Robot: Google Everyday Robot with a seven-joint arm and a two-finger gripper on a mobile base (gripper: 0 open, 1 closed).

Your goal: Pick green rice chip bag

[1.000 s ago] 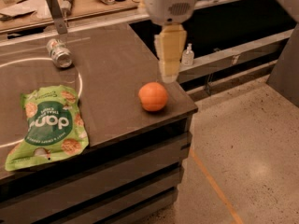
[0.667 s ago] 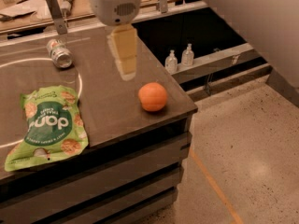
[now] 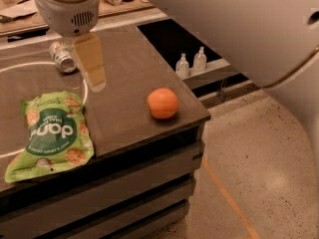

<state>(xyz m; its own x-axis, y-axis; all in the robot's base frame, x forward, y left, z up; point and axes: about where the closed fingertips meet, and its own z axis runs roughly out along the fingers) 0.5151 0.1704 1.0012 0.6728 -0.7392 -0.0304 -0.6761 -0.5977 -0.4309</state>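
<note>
Currently, your stock on this counter reads as follows.

- Gripper: hanging over the middle of the dark counter, clear of every item. You cannot tell from this view whether it is open or closed. Nothing appears to be held in it.
- Green rice chip bag: lying flat, printed face up, near the counter's front edge on the picture's left. It sits below and to the left of the gripper in the picture, not touching it. Judged reason for the hover: you are lining up above the target before descending.
- Orange: near the counter's front right corner, well apart from the bag.
- Can: on its side, further back, just beside the gripper in the picture.
- Two small bottles: on a lower ledge beyond the counter, out of your path.

Edges and room: the bag's lower end lies at the front edge, and whether it overhangs cannot be told. A downward press there could slide it off. Bare counter lies between bag and orange, so that side offers your freest approach.
</note>
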